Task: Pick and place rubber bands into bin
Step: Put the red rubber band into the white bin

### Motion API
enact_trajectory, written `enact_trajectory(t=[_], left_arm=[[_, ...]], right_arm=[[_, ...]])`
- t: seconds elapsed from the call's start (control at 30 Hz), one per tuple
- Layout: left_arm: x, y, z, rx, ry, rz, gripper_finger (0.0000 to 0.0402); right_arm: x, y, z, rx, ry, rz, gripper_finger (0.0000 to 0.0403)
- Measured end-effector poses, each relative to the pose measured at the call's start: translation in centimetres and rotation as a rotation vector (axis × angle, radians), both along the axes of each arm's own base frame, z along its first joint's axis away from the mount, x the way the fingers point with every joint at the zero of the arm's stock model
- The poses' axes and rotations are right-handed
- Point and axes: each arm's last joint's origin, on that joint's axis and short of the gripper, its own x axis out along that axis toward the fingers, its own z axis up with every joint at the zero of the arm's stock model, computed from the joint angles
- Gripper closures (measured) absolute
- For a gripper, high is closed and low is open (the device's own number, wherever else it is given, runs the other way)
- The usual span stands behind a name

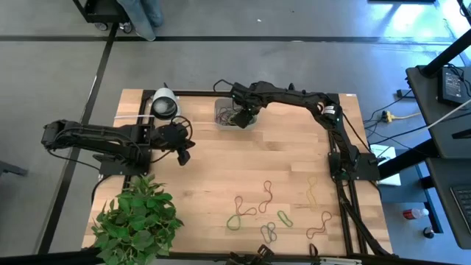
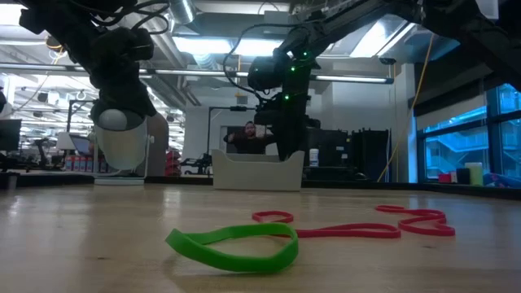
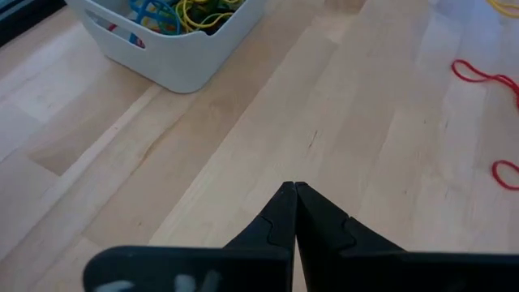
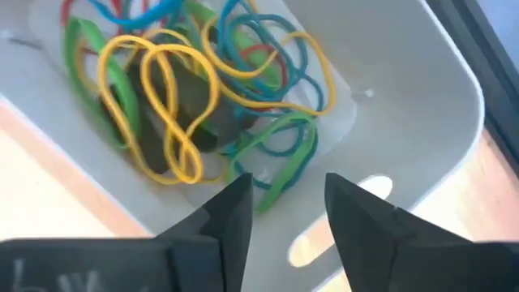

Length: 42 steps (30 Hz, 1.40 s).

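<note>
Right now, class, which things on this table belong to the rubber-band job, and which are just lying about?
Job: rubber bands, bin, right gripper open over the bin.
Lying about: white cylindrical device, plant; left gripper waits shut.

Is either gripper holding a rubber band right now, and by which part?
No. The right gripper is open over the bin with nothing between its fingers; the left gripper is shut on nothing.
</note>
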Motion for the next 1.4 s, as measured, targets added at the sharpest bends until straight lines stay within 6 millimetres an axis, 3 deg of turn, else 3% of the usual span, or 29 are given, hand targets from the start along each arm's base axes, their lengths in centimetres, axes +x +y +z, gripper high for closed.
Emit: enact_trajectory(t=[0.27, 0.6, 0.9, 1.17, 1.4], left_arm=[[0.0, 0.0, 0.0, -0.004, 0.005, -0.016, 0.0400], [0.0, -0.1, 0.0, -0.025, 0.004, -0.039, 0.0400], [0.0, -0.1, -0.1, -0.029, 0.004, -0.044, 0.0400], [0.0, -0.1, -0.1, -0.029, 0.004, -0.044, 0.0400], [0.0, -0.1, -0.1, -0.029, 0.005, -0.044, 0.0397]], right_arm=[[-0.1, 0.2, 0.8, 0.013, 0.008, -0.017, 0.0245], [0.0, 0.2, 3.6, 0.005, 0.001, 0.003, 0.0255], [-0.6, 0.9, 6.5, -0.029, -0.052, 0.012, 0.0292], [-0.8, 2.4, 8.4, -0.074, -0.093, 0.016, 0.0330], [-0.4, 4.8, 8.0, -0.083, -0.065, 0.038, 0.0356]])
